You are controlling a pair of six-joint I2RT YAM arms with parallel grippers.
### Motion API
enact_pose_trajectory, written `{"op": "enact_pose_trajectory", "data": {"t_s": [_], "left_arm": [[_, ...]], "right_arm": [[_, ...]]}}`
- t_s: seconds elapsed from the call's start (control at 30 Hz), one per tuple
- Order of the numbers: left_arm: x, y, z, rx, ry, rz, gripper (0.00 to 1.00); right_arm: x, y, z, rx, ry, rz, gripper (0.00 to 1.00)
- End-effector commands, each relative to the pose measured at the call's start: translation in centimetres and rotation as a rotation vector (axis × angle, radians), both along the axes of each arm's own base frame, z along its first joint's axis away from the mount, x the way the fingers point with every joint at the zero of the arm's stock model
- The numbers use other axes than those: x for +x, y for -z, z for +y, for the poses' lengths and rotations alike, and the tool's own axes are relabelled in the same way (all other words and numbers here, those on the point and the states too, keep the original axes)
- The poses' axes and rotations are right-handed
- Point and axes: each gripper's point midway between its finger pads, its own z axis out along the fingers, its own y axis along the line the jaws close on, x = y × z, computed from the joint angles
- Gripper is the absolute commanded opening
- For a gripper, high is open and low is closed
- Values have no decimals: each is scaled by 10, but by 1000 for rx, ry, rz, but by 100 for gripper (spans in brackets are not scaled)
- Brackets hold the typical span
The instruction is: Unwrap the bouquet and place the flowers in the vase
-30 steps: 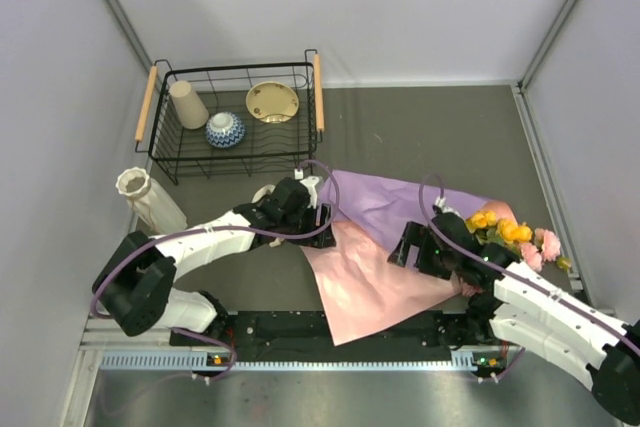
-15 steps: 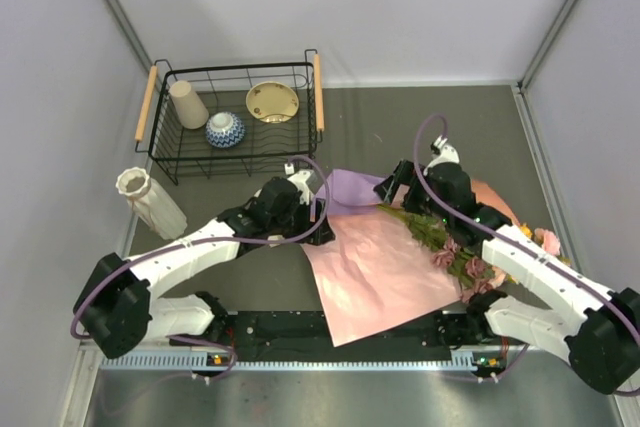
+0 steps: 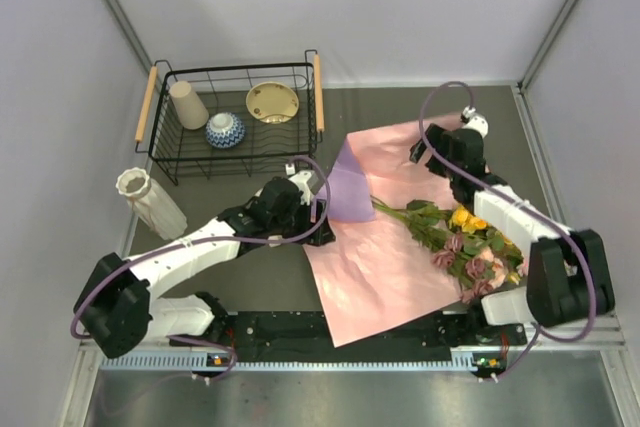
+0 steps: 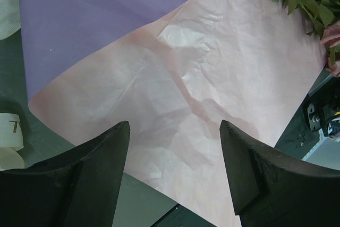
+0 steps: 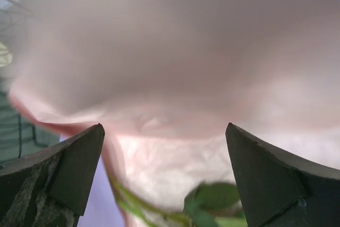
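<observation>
Basket of black wire sat at the far left of the surface, holding a beige cup at its left, a blue-and-white bowl in the middle and a cream dish at its right. Just outside it, nearer and further left, the vase sat by the wall, well apart from the flowers. Those lay loose on the opened paper, pink side up, heads toward the right arm and stems pointing to the centre. A purple flap was folded over at the paper's left edge, with cream ribbon beside it. The left arm hung over that edge, its jaws parted and gripping nothing. The right arm's jaws were spread wide above the paper's far edge, which showed only as a pink blur, with nothing clamped between them.
</observation>
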Motion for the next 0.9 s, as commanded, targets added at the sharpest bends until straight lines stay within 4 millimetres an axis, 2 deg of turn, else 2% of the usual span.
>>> {"op": "enact_pose_trajectory", "data": {"t_s": [0.0, 0.03, 0.07, 0.1, 0.13, 0.17, 0.2, 0.23, 0.27, 0.3, 0.33, 0.4, 0.43, 0.47, 0.5, 0.53, 0.6, 0.63, 0.67, 0.7, 0.73, 0.77, 0.8, 0.87], "left_arm": [[7, -34, -5, -46, 12, -87, 75], [7, -42, -3, -55, 10, -108, 75], [9, -44, 0, -44, -8, -124, 75], [8, -49, 4, -41, -11, -142, 76], [9, -51, 7, -36, -19, -155, 76], [11, -53, 10, -26, -33, -169, 77], [10, -57, 13, -24, -35, -186, 77], [10, -58, 17, -12, -41, -187, 77], [11, -60, 20, 1, -49, -200, 77], [12, -65, 22, 2, -54, -213, 77], [12, -66, 24, 8, -59, -215, 77], [14, -73, 28, 9, -76, -243, 77], [15, -75, 29, 7, -81, -254, 78], [16, -77, 30, 5, -88, -262, 78], [21, -78, 33, 15, -113, -278, 78], [22, -79, 33, 15, -117, -282, 79], [26, -82, 30, 13, -115, -297, 81], [28, -84, 29, 10, -115, -302, 81], [30, -85, 28, 6, -117, -305, 81], [32, -87, 26, 6, -117, -307, 81], [33, -88, 24, 3, -118, -308, 81], [35, -88, 23, 3, -122, -307, 82], [37, -90, 22, -4, -124, -313, 82], [40, -93, 20, -12, -128, -322, 82]], "right_arm": [[61, -35, -24, -5, 50, -116, 99], [75, -48, -35, -7, 76, -138, 99], [82, -45, -39, -15, 83, -125, 99], [89, -32, -44, -42, 89, -93, 99], [102, -44, -46, -42, 94, -108, 99], [109, -44, -52, -45, 97, -99, 99], [111, -19, -48, -40, 60, -7, 99], [126, -41, -46, -26, 46, -36, 99], [125, -35, -43, -25, 22, 18, 99], [118, -19, -45, -43, 16, 110, 99], [120, -29, -45, -44, 17, 111, 99], [106, -30, -45, -28, 28, 163, 97], [97, -44, -46, -21, 31, 142, 95], [88, -50, -38, 7, -3, 137, 95], [76, -44, -38, 15, -4, 153, 95], [63, -71, -37, 21, -7, 91, 95], [43, -75, -40, -5, -2, 79, 95], [30, -93, -42, -10, 3, 40, 95], [22, -100, -42, -9, -1, 21, 95], [12, -94, -38, -7, -22, 31, 95], [4, -95, -32, 4, -47, 27, 96], [-7, -105, -20, 28, -101, -1, 96], [-16, -92, -12, 44, -133, 28, 96], [-34, -87, 26, 88, -274, 38, 96]]}}
